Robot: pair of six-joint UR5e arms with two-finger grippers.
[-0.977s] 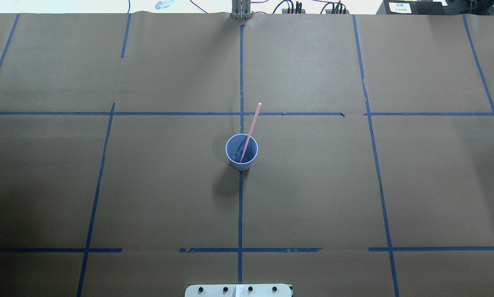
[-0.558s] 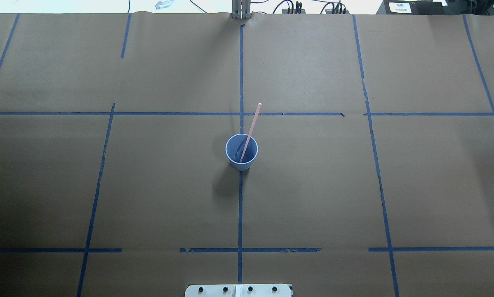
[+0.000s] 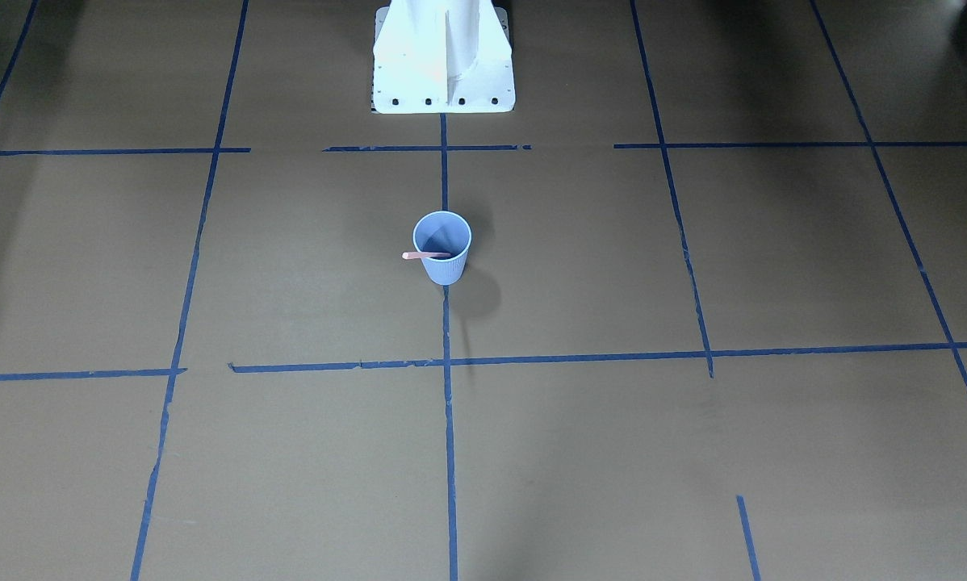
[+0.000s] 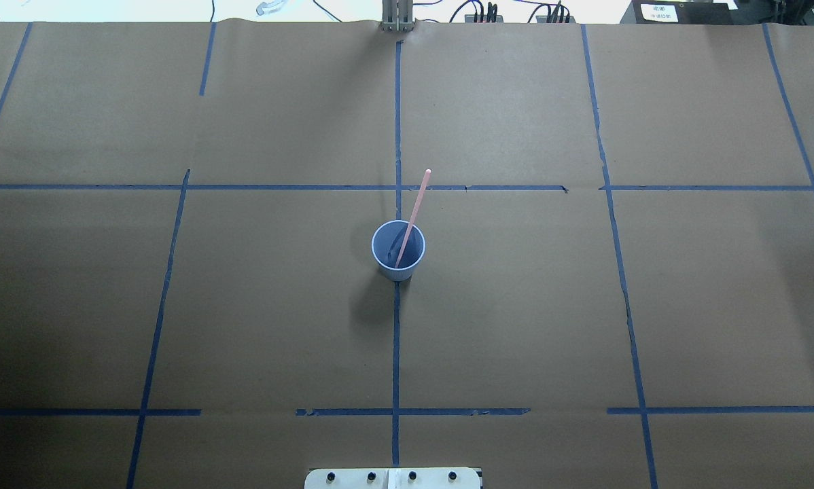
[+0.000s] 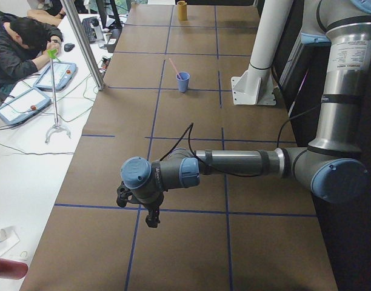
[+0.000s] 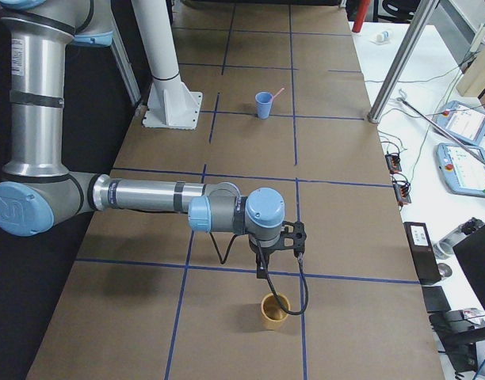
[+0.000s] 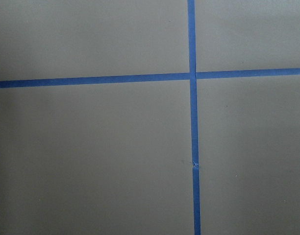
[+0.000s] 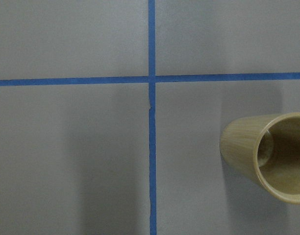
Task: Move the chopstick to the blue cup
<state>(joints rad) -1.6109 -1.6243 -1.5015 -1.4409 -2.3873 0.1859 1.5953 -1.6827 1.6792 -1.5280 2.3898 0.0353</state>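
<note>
Robot lab: taped table (image 4: 516, 305), teach pendants (image 5: 55, 74)

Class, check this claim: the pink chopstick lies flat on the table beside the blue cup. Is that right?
No. The pink chopstick stands leaning inside the blue cup, not lying flat beside it, as the overhead view shows.

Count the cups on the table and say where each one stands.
2. The blue cup stands at the table's middle, the chopstick leaning in it. The tan cup stands near the table's end on the robot's right. No other shows; none seems hidden.
</note>
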